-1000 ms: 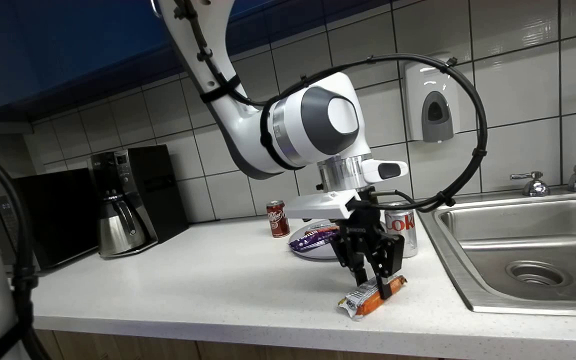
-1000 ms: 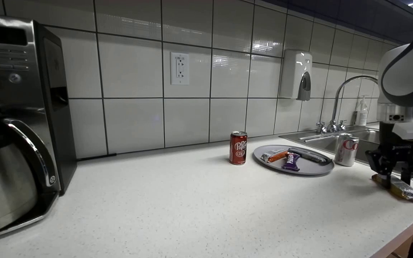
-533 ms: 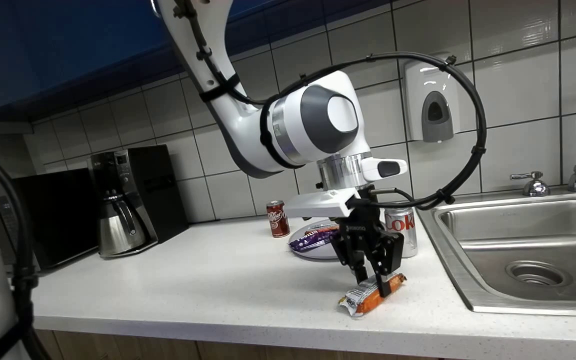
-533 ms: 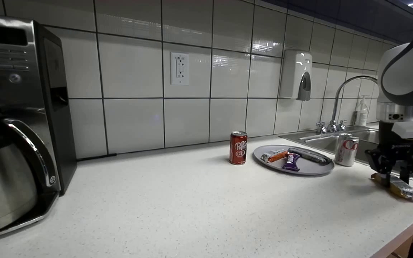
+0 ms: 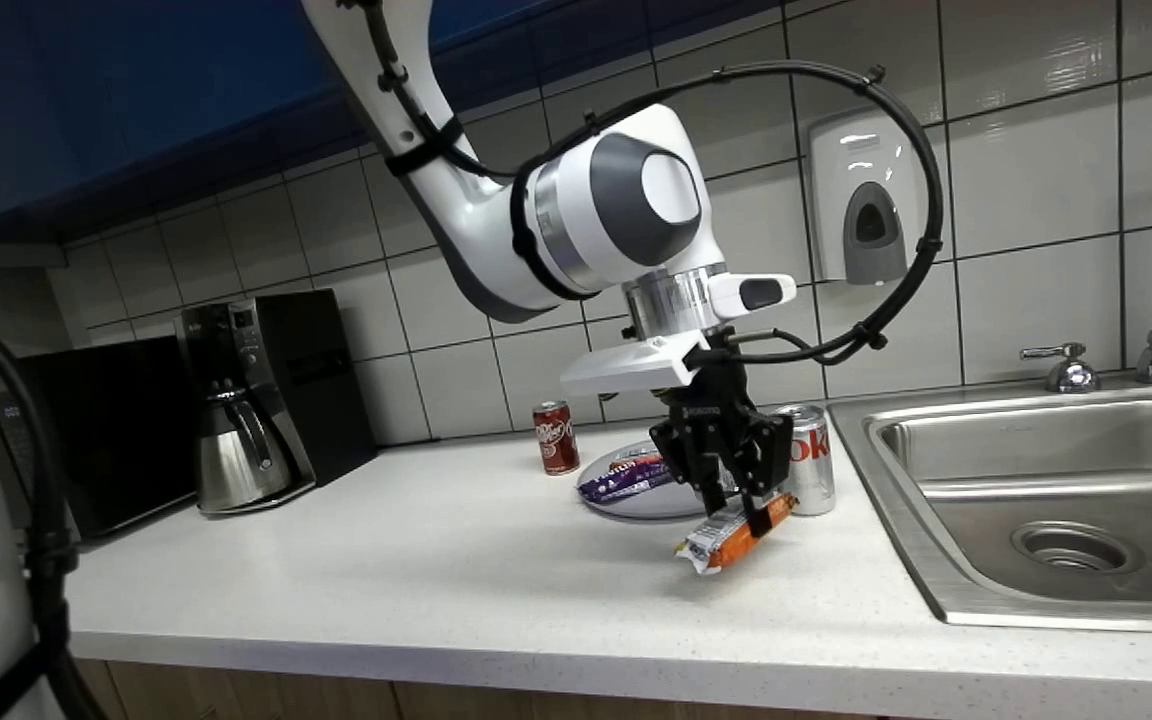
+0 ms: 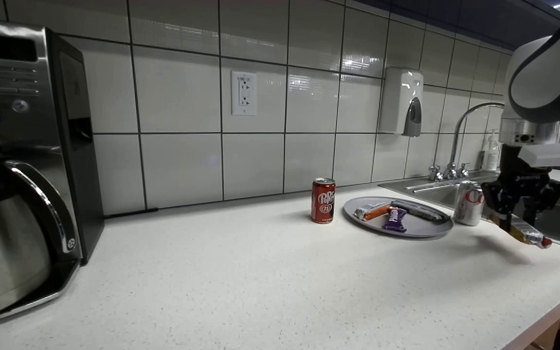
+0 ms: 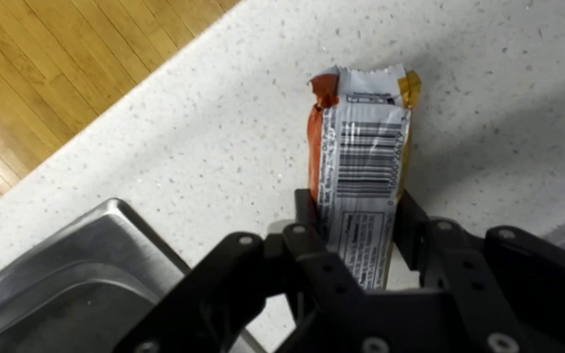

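A black claw (image 5: 736,514) grips a wrapped bar (image 7: 368,157) by both sides, holding it tilted just above the white table (image 5: 386,570) between the sink (image 5: 1056,455) and a grey plate (image 6: 423,229). On the plate lie an orange bar (image 6: 376,211), a purple bar (image 6: 395,220) and a dark bar (image 6: 422,211). I can see a silver can (image 6: 467,208) and a red can (image 6: 323,201) flanking the plate, the silver nearer the claw.

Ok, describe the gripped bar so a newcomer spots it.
Find the steel sink, then the silver Coke can beside it. Nearby, black fingers clamp an orange and white wrapped bar. Unlike the bars on the gray plate, it hangs above the counter.
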Available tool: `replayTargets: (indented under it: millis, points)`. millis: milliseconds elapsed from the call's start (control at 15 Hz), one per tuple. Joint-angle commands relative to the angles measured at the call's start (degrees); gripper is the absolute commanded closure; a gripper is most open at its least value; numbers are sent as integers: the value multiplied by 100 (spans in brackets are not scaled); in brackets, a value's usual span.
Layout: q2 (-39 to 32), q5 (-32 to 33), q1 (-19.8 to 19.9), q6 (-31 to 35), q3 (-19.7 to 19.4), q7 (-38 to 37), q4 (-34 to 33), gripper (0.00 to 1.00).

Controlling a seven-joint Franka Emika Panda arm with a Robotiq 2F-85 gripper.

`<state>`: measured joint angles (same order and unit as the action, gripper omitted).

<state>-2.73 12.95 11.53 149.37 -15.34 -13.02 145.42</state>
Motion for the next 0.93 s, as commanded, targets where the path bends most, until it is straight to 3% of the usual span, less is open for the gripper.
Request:
replayTargets:
  millis: [0, 867]
  points:
    - [175, 6, -71, -341, 144, -58, -235, 83]
    - [-578, -318, -367, -391, 479, -40, -1306, 83]
